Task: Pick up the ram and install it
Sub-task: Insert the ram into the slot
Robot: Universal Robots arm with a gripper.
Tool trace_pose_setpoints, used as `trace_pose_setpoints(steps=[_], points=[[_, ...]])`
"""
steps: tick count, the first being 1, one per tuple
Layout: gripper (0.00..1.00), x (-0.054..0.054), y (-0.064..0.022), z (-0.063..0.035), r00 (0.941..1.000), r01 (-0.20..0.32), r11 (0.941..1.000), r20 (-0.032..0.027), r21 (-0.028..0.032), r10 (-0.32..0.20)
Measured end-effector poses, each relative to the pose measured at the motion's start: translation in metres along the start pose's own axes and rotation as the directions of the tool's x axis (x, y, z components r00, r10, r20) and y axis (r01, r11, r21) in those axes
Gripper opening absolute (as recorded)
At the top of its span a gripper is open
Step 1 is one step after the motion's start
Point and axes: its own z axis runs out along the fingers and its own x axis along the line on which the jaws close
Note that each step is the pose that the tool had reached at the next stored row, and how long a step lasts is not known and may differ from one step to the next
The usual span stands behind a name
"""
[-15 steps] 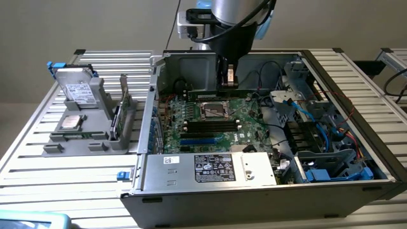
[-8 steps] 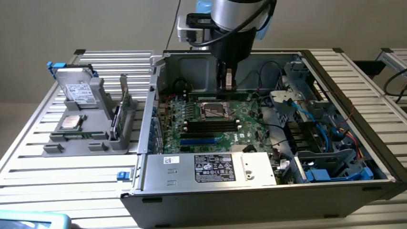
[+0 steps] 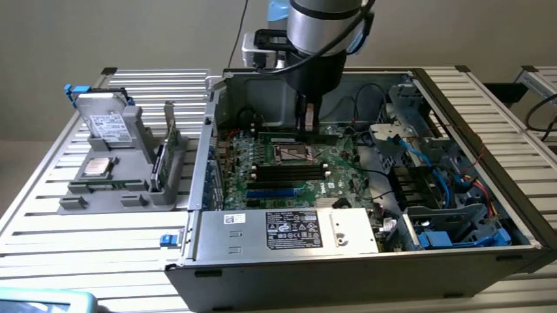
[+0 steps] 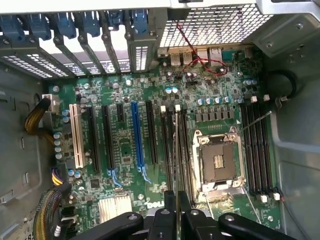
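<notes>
The gripper point(image 4: 176, 201) was clamped on the ram point(image 3: 284, 137), held on edge above the motherboard point(image 4: 125, 152), at twelve o'clock from the socket point(image 3: 288, 154) in the exterior view. Seating it well likely needed it parallel to its slot, pressed evenly.

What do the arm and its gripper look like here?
The arm is a silver-grey cylinder with a pale blue cap, ending in a black wrist section. Black cables run along it, and a small white-and-black box sits at its side. The gripper is black, with jointed link arms showing round pivot pins.
</notes>
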Motion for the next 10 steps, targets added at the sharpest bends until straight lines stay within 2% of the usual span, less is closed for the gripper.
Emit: trace_pose_setpoints(steps=[4, 8, 10], points=[[0.14, 0.001, 0.0002, 0.0072, 0.9976, 0.069, 0.9976, -0.0007, -0.0058, -0.069], [0.14, 0.002, 0.0002, 0.0143, 0.9904, 0.138, 0.9903, -0.0006, -0.0114, -0.138], [0.14, 0.001, 0.0002, 0.018, 0.9886, 0.151, 0.9885, -0.0008, -0.012, -0.151]])
